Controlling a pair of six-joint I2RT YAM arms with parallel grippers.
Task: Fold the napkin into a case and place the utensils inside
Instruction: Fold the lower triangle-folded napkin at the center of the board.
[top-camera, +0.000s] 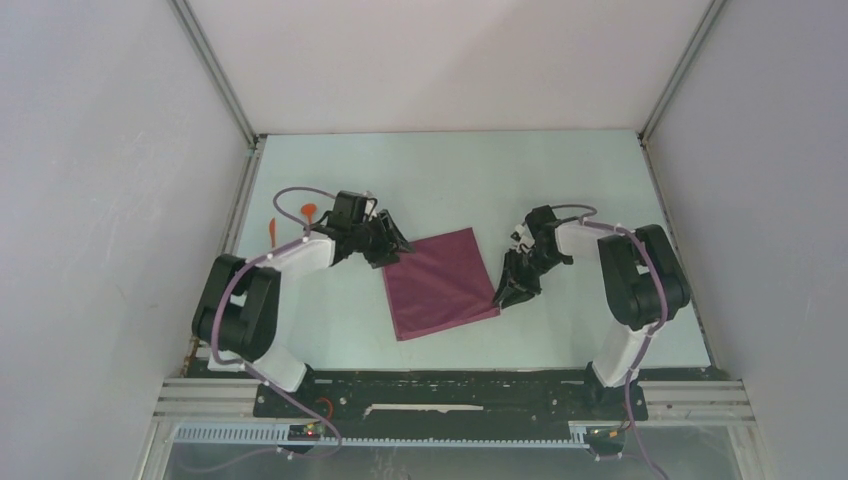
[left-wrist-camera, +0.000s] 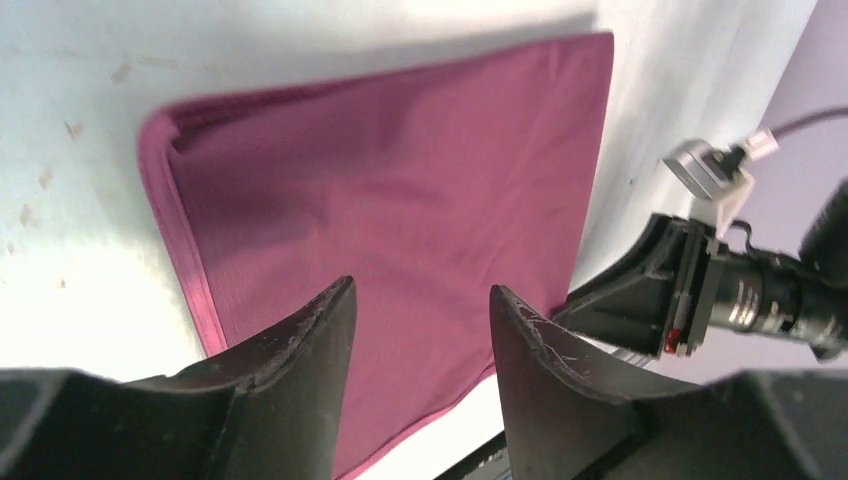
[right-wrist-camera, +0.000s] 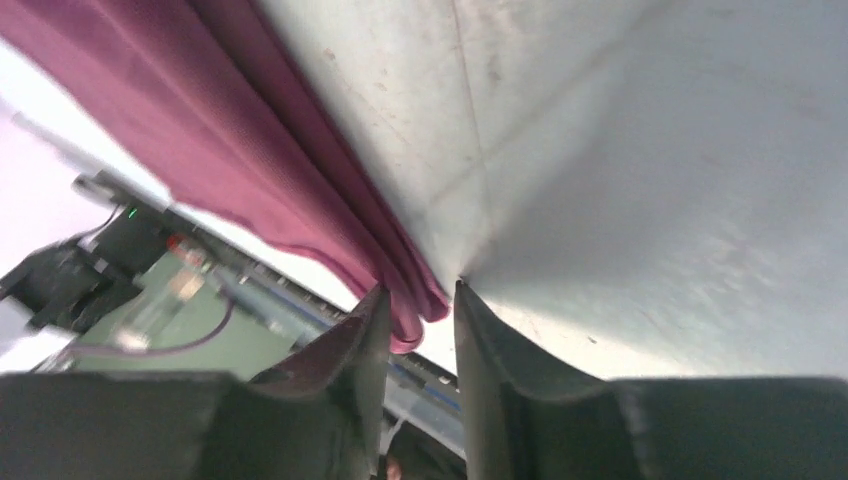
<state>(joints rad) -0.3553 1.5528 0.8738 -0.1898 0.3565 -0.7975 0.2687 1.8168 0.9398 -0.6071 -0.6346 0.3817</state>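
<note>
The maroon napkin (top-camera: 440, 283) lies flat on the table, folded double, with stacked edges showing in the left wrist view (left-wrist-camera: 400, 190). My left gripper (top-camera: 395, 248) is open and empty over the napkin's far left corner, its jaws (left-wrist-camera: 420, 290) apart above the cloth. My right gripper (top-camera: 503, 295) is at the napkin's near right corner. In the right wrist view its jaws (right-wrist-camera: 420, 300) stand narrowly apart, with the layered corner of the napkin (right-wrist-camera: 405, 315) between them, against one finger. Two orange utensils (top-camera: 308, 210) (top-camera: 272, 229) lie behind the left forearm.
The pale table (top-camera: 560, 180) is bounded by grey walls on three sides and a black rail (top-camera: 440, 385) along the near edge. The right gripper's body shows in the left wrist view (left-wrist-camera: 650, 290), beside the napkin's edge.
</note>
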